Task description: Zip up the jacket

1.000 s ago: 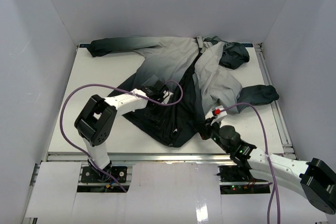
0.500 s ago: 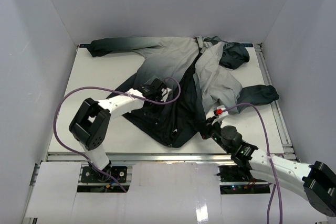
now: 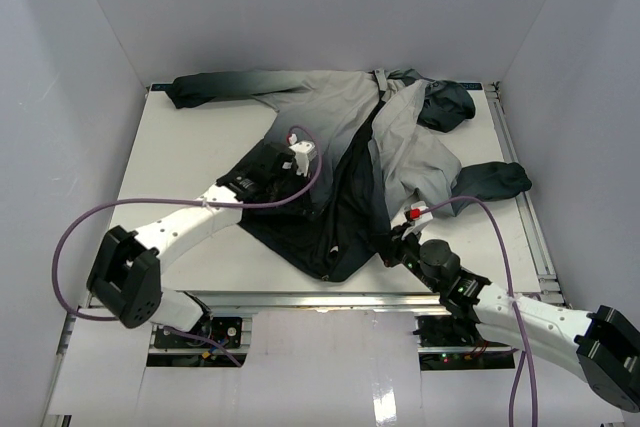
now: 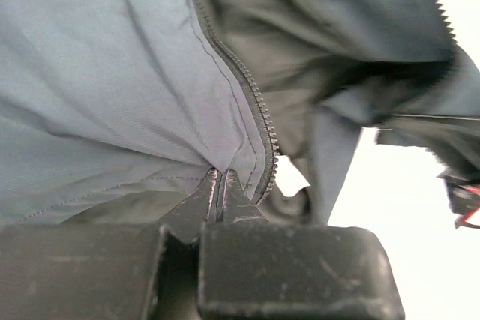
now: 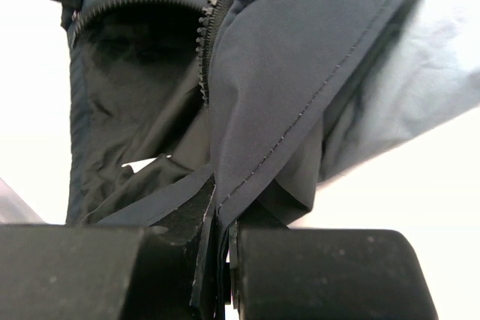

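Note:
The jacket (image 3: 340, 117) lies spread on the white table, light grey at the chest and dark at the hem, its front open with the dark lining showing. My left gripper (image 3: 306, 173) holds up its left front panel. In the left wrist view it (image 4: 218, 179) is shut on a fold of grey fabric just left of the zipper teeth (image 4: 240, 80). My right gripper (image 3: 393, 243) is at the hem near the front edge. In the right wrist view it (image 5: 222, 211) is shut on the dark hem fabric below the other zipper edge (image 5: 214, 13).
White enclosure walls stand on three sides. A metal rail (image 3: 522, 182) runs along the table's right edge and another (image 3: 300, 297) along the front. Purple cables (image 3: 90, 217) loop from both arms. A dark sleeve end lies at the far right.
My left arm has stretched out, its elbow dropping to the lower left, and its gripper has lifted the jacket panel. The right arm has barely moved.

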Tool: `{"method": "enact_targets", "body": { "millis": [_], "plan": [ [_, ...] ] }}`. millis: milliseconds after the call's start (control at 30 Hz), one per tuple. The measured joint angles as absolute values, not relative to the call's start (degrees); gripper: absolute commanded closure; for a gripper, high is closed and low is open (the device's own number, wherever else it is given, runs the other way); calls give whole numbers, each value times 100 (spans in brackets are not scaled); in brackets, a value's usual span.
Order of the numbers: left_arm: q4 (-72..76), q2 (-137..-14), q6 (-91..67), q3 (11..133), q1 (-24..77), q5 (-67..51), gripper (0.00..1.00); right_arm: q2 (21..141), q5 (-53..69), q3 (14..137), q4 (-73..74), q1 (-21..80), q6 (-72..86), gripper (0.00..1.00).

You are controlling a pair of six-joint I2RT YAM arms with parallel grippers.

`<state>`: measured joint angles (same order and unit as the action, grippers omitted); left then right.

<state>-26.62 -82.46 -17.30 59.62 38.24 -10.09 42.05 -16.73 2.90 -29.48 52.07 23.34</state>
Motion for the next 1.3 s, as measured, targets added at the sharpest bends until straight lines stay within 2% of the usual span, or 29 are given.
{"method": "enact_targets", "body": {
  "millis": [267, 700, 933, 1300],
  "plan": [
    [-392, -7378, -2605, 4539, 3826, -1854, 100, 4245, -1062, 287, -3339, 5236, 2213, 92],
    [3033, -6248, -3391, 2559, 3874, -2025, 100, 5235, -75, 292, -5065, 5298, 2049, 92],
    [3619, -5991, -3452, 2388, 4001, -1967, 100, 5216, 220, 302, -5584, 5369, 1942, 92],
    [3463, -6015, -3374, 2390, 4453, -1657, 100, 4657, 428, 322, -5612, 5419, 1511, 92]
  ]
}}
